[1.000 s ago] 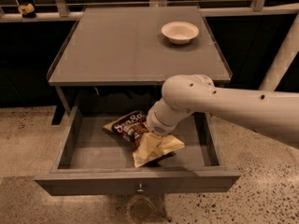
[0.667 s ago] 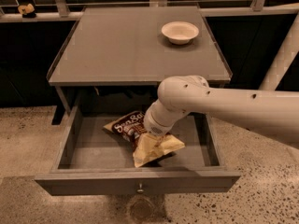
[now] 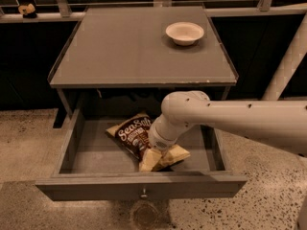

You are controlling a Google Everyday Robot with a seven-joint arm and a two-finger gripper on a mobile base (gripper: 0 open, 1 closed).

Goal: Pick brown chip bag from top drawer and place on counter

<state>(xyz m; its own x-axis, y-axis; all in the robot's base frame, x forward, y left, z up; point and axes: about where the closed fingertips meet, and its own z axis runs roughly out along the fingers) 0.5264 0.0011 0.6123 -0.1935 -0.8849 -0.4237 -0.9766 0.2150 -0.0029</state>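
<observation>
Pincer [image 3: 155, 148] — over the brown chip bag [image 3: 130, 134] in top drawer [image 3: 86, 189] (grip: cannot tell).

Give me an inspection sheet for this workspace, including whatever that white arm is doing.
Surface: flat matte grey counter, carrying one bowl.
Job's things: crinkled brown chip bag with white lettering lies inside the open grey top drawer, not yet on the counter.
Clutter: small white bowl on the counter, far right.
Grippers: tool at the end of the white arm, down in the drawer over the bag.
Cables: nothing seen.
Surroundings: speckled terrazzo floor; white slanted post at right.
</observation>
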